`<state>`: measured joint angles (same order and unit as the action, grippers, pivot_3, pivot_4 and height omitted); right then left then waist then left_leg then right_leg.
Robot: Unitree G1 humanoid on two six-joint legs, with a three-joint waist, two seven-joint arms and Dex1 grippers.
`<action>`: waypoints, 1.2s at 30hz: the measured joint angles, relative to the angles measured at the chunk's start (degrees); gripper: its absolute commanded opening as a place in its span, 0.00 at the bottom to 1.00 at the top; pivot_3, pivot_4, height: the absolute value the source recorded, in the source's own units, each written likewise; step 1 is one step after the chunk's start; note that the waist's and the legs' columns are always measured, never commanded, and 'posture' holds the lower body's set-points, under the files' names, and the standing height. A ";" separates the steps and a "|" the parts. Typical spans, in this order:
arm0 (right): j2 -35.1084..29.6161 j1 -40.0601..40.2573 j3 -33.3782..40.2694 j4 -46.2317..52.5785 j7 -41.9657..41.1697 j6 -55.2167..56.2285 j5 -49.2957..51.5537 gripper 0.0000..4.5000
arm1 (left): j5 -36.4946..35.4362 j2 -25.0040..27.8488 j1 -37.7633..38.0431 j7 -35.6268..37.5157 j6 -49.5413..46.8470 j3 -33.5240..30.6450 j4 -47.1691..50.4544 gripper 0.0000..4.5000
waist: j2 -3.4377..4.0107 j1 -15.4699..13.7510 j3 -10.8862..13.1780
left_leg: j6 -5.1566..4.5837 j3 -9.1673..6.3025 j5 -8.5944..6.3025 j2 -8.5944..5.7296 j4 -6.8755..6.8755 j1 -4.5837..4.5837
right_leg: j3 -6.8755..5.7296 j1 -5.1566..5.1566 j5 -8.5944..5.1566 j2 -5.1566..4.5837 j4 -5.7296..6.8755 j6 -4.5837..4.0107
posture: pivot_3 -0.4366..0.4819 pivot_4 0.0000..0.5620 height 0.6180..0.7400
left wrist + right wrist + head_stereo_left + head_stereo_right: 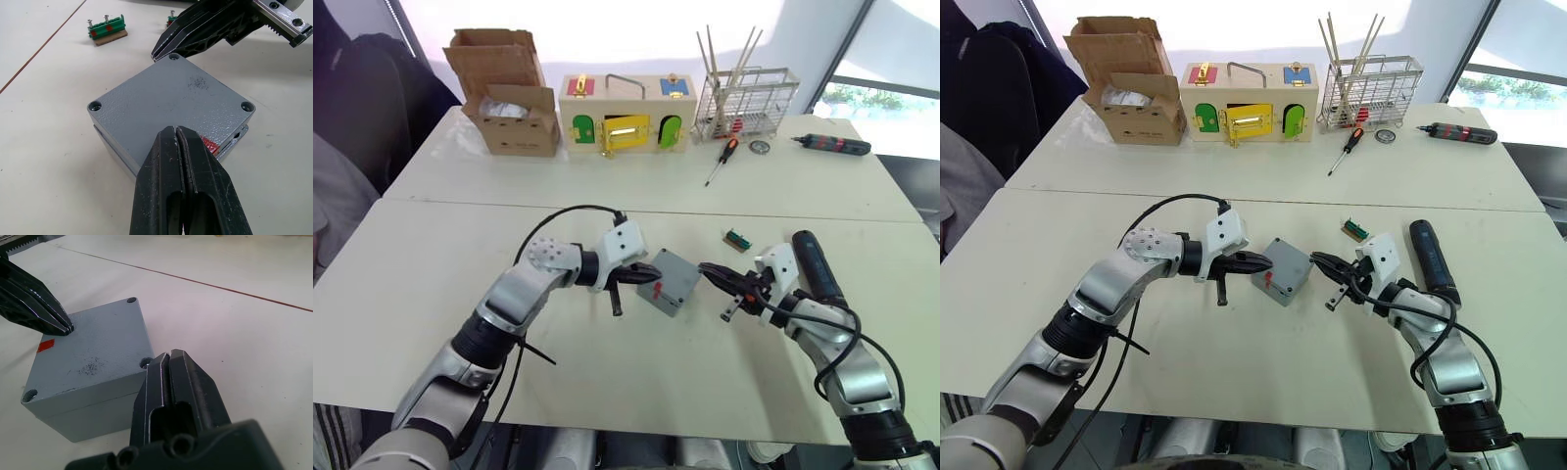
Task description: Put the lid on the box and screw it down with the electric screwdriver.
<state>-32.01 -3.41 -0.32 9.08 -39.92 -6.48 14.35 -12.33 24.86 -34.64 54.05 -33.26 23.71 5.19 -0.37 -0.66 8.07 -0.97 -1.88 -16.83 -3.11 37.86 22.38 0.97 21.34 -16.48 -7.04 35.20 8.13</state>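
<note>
Lid [171, 105] sits on box [93, 416], tools closed beside.

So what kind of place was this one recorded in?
Probably a lab or test workspace: white tables by a window hold practice props, namely a wooden box with coloured doors, a wire rack of sticks, an orange-handled screwdriver and a brown cardboard carton.

The box [668, 281], with the lid [171, 105] on it, is hemmed in by the left gripper [651, 275] and the right gripper [707, 270], jaws pressed together. Open desk [431, 264] is left in front. A green screw holder [737, 239] and the electric screwdriver [817, 269] crowd the right.
</note>
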 measured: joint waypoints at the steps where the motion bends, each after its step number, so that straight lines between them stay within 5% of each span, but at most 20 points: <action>1: 0.00 0.01 0.00 0.03 0.00 -0.03 0.00 0.01 | 0.01 0.00 0.00 0.02 0.00 0.00 0.00 0.00 | 0.00 0.00 0.00 | 0.00 0.00 0.00 0.00 0.00 0.00 | 0.00 0.00 0.00 0.00 0.00 0.00 | 0.48 0.27 0.96; 36: -0.03 -0.30 2.36 -3.11 1.32 1.98 -4.05 0.01 | -0.66 -0.43 0.54 -1.30 -2.52 -1.67 2.08 0.00 | 0.22 -0.03 0.25 | 0.01 0.00 0.01 -0.02 0.00 0.05 | 0.00 0.01 0.01 0.03 0.01 0.01 | 0.48 0.27 0.96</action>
<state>-32.04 -3.71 2.03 5.97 -38.60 -4.50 10.30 -12.99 24.42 -34.10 52.75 -35.79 22.04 7.28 -0.16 -0.70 8.32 -0.97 -1.88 -16.82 -3.13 37.86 22.43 0.97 21.35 -16.48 -7.01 35.21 8.14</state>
